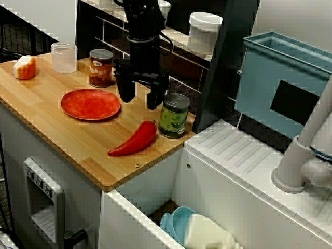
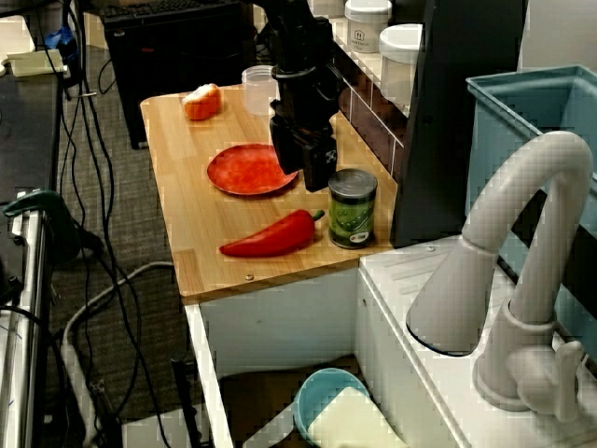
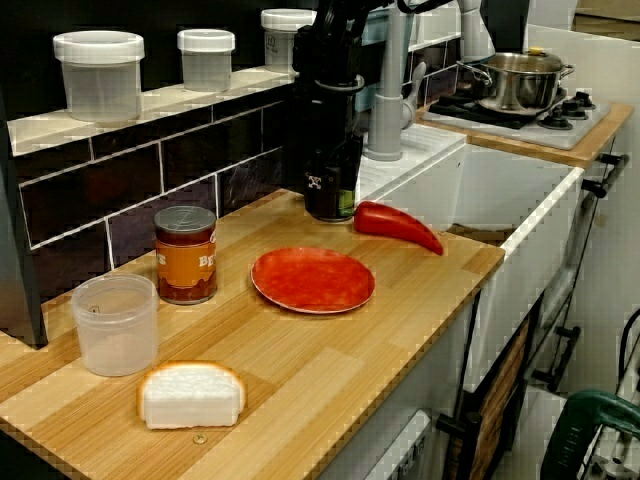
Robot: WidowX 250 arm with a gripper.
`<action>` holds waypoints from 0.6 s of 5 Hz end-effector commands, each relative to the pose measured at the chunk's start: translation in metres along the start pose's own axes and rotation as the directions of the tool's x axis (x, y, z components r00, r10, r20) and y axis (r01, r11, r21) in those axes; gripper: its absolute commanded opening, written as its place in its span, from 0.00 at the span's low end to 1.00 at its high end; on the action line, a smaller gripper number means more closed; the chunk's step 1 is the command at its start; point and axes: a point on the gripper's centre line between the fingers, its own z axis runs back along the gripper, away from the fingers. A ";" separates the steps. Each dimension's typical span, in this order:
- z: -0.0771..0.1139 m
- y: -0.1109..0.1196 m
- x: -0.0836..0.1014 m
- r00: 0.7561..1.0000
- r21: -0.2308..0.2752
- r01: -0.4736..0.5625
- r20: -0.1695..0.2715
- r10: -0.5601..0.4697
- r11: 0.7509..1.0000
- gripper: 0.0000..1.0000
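1. The gripper (image 1: pixel 141 97) hangs point-down from the black arm, its two fingers (image 1: pixel 126 92) spread wide with nothing between them.
2. Its tips sit low over the wooden counter (image 1: pixel 62 137). The front view suggests a small gap, but I cannot tell for sure whether they touch the wood.
3. The green can (image 1: pixel 174 115) stands upright just beside the gripper, on the sink side (in the view from the bread end the gripper partly hides it).
4. The red plate (image 1: pixel 90 104) lies flat on the gripper's other side, near the fingers.
5. The pepper (image 1: pixel 134 139) lies in front of the gripper, with its stem end just beside the can.
6. Farther off, a red-labelled jar (image 1: pixel 100 67) stands behind the plate. Beyond it are a clear cup (image 1: pixel 64 57) and the bread (image 1: pixel 25 67).
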 end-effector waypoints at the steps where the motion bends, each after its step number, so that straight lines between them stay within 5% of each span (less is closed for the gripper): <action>1: 0.037 0.001 -0.013 0.999 -0.030 0.021 0.033 -0.020 0.999 1.00; 3: 0.043 0.024 0.002 0.995 -0.006 -0.007 0.097 0.008 1.000 1.00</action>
